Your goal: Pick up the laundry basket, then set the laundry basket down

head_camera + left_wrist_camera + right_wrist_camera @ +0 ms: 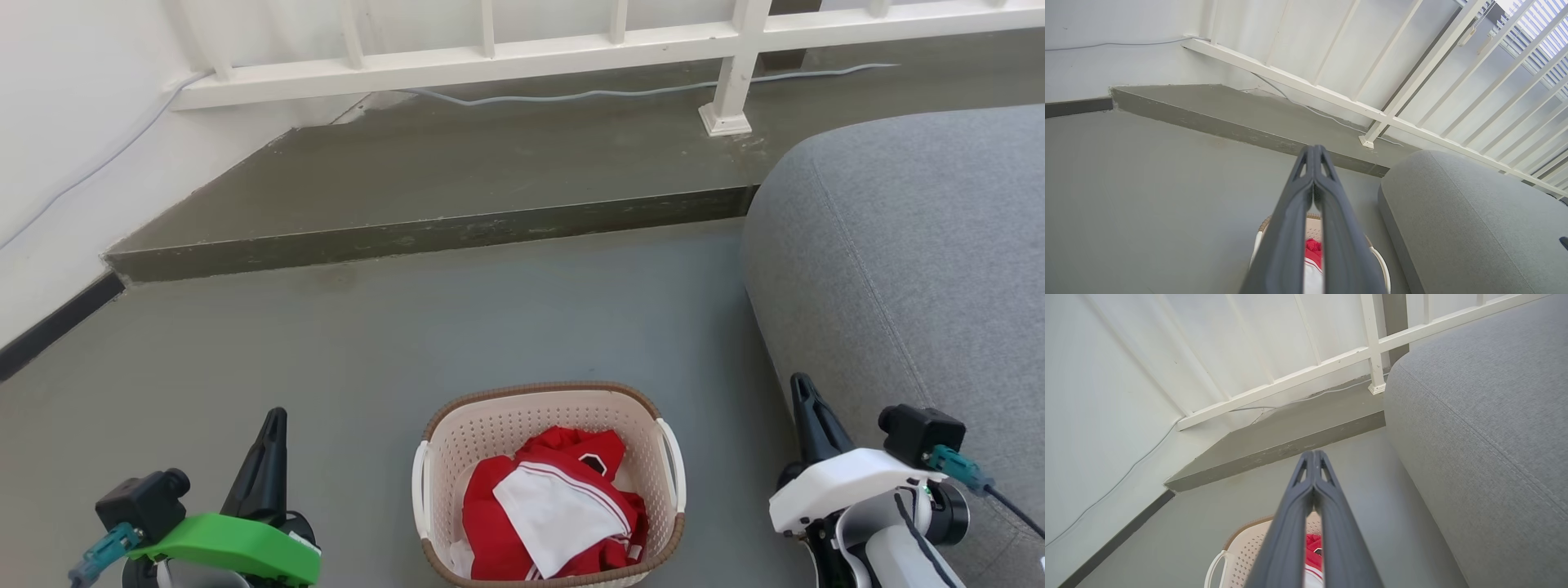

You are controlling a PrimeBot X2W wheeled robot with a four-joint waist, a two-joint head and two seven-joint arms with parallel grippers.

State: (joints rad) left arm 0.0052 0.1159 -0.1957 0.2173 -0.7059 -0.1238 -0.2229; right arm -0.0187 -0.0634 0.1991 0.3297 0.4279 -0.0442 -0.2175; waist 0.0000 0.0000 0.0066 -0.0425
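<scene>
The laundry basket [506, 425] stands on the grey floor at the bottom centre of the head view. It is cream perforated plastic with a brown rim and white side handles, and it holds red and white clothes [555, 506]. My left gripper [276, 420] hangs to the basket's left, shut and holding nothing, well apart from the handle. To the basket's right is my right gripper [802, 388], also shut and empty. Part of the laundry basket [1380, 261] shows behind the left gripper [1314, 150] in the left wrist view. In the right wrist view the laundry basket [1245, 551] lies below the right gripper [1314, 455].
A grey sofa [914, 269] rises close on the right, beside my right arm. A raised concrete step [424, 233] crosses the floor ahead, with a white railing [735, 73] and a loose cable [571, 96] behind it. A white wall [65, 147] closes the left side.
</scene>
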